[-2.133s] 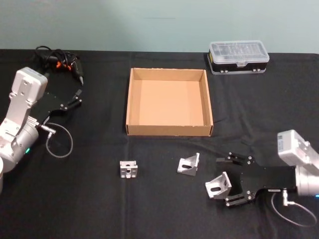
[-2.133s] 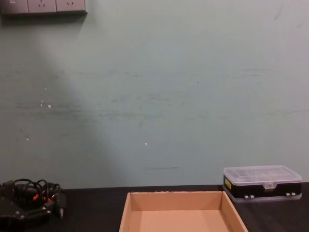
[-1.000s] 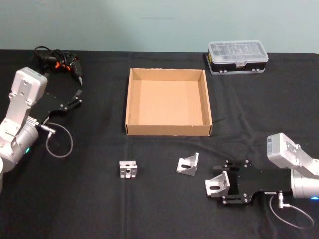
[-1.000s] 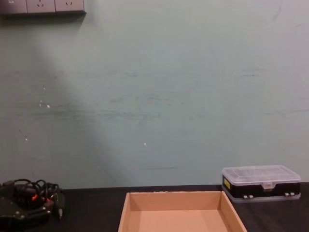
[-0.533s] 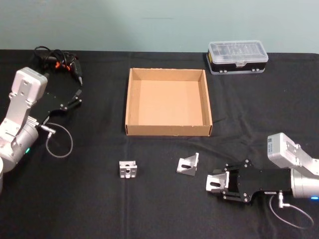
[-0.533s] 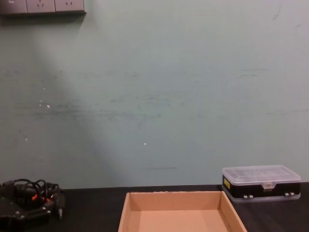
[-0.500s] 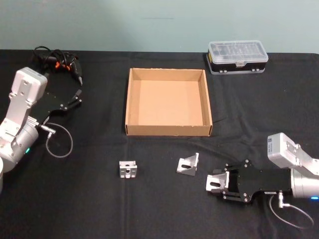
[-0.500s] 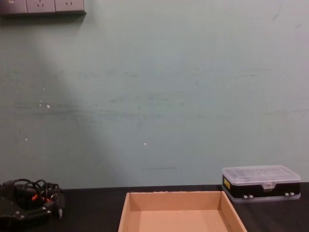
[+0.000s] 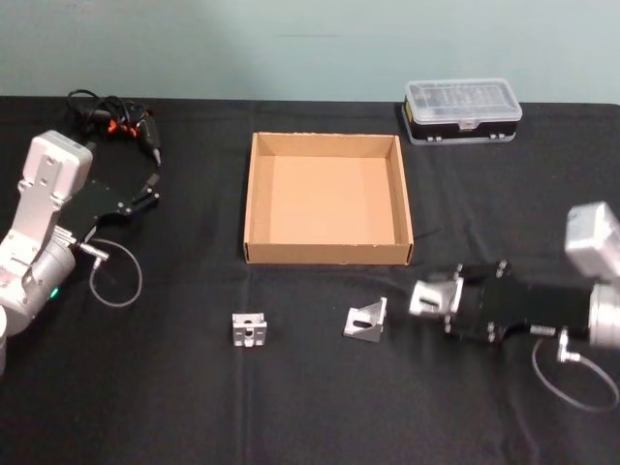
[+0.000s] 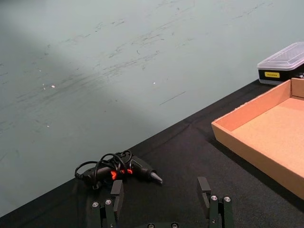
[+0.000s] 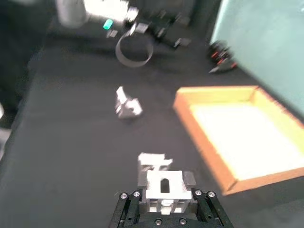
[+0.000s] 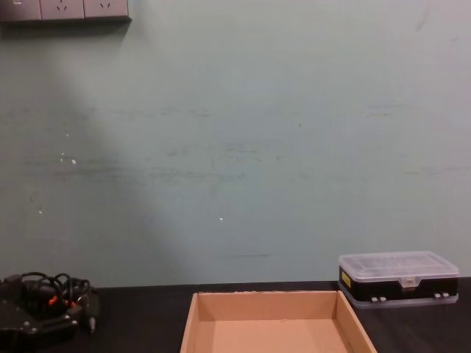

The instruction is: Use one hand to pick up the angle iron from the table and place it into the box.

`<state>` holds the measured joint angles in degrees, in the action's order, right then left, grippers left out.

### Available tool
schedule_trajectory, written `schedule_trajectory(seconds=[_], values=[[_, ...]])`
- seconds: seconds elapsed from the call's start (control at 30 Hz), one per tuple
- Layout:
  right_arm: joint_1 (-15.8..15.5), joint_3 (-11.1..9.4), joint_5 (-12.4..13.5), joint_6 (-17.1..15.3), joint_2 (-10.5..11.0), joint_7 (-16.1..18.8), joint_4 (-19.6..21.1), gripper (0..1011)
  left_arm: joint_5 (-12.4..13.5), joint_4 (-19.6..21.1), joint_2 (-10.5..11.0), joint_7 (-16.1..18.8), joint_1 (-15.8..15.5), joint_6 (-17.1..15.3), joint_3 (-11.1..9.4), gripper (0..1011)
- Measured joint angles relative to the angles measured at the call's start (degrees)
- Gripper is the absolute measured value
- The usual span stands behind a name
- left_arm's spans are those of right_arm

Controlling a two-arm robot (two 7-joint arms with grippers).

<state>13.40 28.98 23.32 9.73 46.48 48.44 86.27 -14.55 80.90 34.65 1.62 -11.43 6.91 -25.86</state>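
Note:
My right gripper (image 9: 438, 298) is shut on a silver angle iron (image 9: 431, 296), held just right of the tan cardboard box's (image 9: 329, 254) front right corner. The right wrist view shows that angle iron (image 11: 164, 186) clamped between the black fingers, with the box (image 11: 205, 146) ahead. Two more angle irons lie on the black table (image 9: 291, 407): one (image 9: 365, 321) just left of the held piece and one (image 9: 250, 329) farther left. My left gripper (image 9: 142, 197) is parked open at the far left, and its fingers (image 10: 117, 189) stand apart.
A black case with a clear lid (image 9: 463, 111) stands behind the box at the right. A glue gun with coiled cable (image 9: 116, 118) lies at the back left, near the left arm. A loose cable loop (image 9: 116, 276) hangs by the left wrist.
My right gripper closed on the angle iron and has carried it up and toward the box's front right corner. The left arm and the other two pieces have not moved.

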Motion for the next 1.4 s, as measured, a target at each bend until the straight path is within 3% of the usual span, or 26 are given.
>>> schedule_trajectory(seconds=[0.23, 0.43, 0.6, 0.63, 0.67, 0.73, 0.87, 0.93, 0.97, 1.2, 1.4], values=[[1.5, -5.3, 5.6, -3.6, -1.7, -4.6, 2.2, 453, 0.0, 0.0, 0.0, 0.0, 0.0, 0.0, 0.0, 1011], [6.0, -5.5, 6.2, -8.0, -5.0, -7.5, 2.7, 453, 0.0, 0.0, 0.0, 0.0, 0.0, 0.0, 0.0, 1011], [10.5, -3.3, 4.7, -12.0, -8.1, -9.3, 1.4, 453, 0.0, 0.0, 0.0, 0.0, 0.0, 0.0, 0.0, 1011], [13.0, -1.7, 3.6, -14.4, -9.7, -10.1, 0.3, 453, 0.0, 0.0, 0.0, 0.0, 0.0, 0.0, 0.0, 1011], [13.0, -1.7, 3.6, -14.4, -9.7, -10.1, 0.3, 453, 0.0, 0.0, 0.0, 0.0, 0.0, 0.0, 0.0, 1011], [16.6, 0.5, 2.0, -17.9, -12.3, -11.2, -1.9, 453, 0.0, 0.0, 0.0, 0.0, 0.0, 0.0, 0.0, 1011], [20.2, 2.9, 0.4, -21.2, -14.9, -12.1, -4.9, 453, 0.0, 0.0, 0.0, 0.0, 0.0, 0.0, 0.0, 1011], [23.1, 4.8, -1.2, -23.3, -17.3, -12.5, -7.9, 453, 0.0, 0.0, 0.0, 0.0, 0.0, 0.0, 0.0, 1011], [23.1, 4.8, -1.2, -23.3, -17.3, -12.5, -7.9, 453, 0.0, 0.0, 0.0, 0.0, 0.0, 0.0, 0.0, 1011], [29.1, 8.9, -5.4, -27.0, -23.3, -13.5, -16.4, 453, 0.0, 0.0, 0.0, 0.0, 0.0, 0.0, 0.0, 1011], [31.6, 10.7, -8.1, -28.0, -27.3, -14.4, -23.3, 453, 0.0, 0.0, 0.0, 0.0, 0.0, 0.0, 0.0, 1011]])
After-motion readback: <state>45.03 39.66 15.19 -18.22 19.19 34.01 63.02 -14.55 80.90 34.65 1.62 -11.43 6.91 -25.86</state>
